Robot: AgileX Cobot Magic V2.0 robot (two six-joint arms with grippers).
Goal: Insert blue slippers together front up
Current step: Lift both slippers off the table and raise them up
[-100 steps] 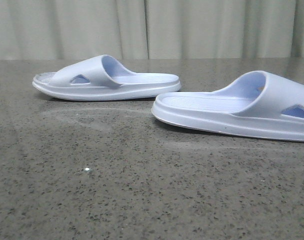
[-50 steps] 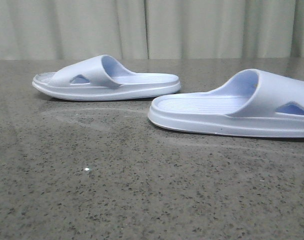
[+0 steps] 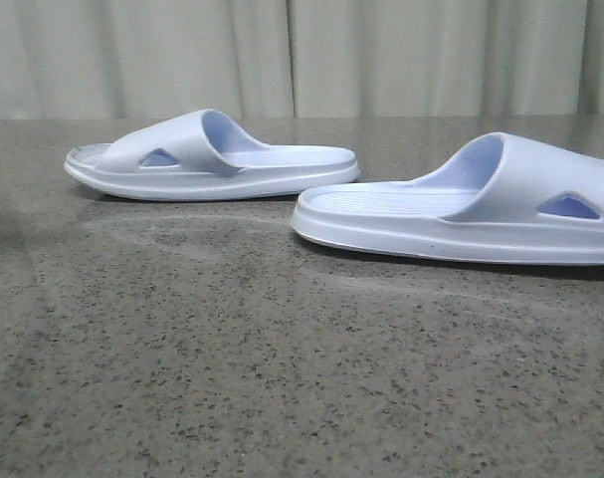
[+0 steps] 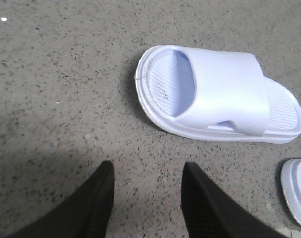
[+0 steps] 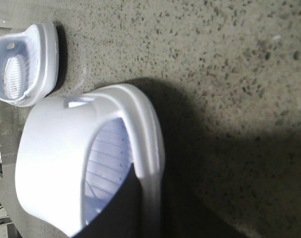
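Two blue slippers lie on the speckled table. The far-left slipper (image 3: pixel 212 159) rests flat on its sole, strap up; the left wrist view shows it (image 4: pixel 219 94) ahead of my left gripper (image 4: pixel 146 171), which hovers open over bare table, apart from it. The right slipper (image 3: pixel 461 214) reaches past the picture's right edge. In the right wrist view my right gripper (image 5: pixel 152 171) is shut on this slipper (image 5: pixel 66 163): one finger lies on the ribbed footbed under the strap, the other against the sole. Neither gripper appears in the front view.
Pale curtains (image 3: pixel 302 55) hang behind the table's far edge. The other slipper (image 5: pixel 24 64) lies beyond the held one in the right wrist view. An edge of the right slipper (image 4: pixel 296 191) shows at the side of the left wrist view.
The right slipper has shifted a little to the left and its strap end has risen slightly. The far-left slipper has not moved.
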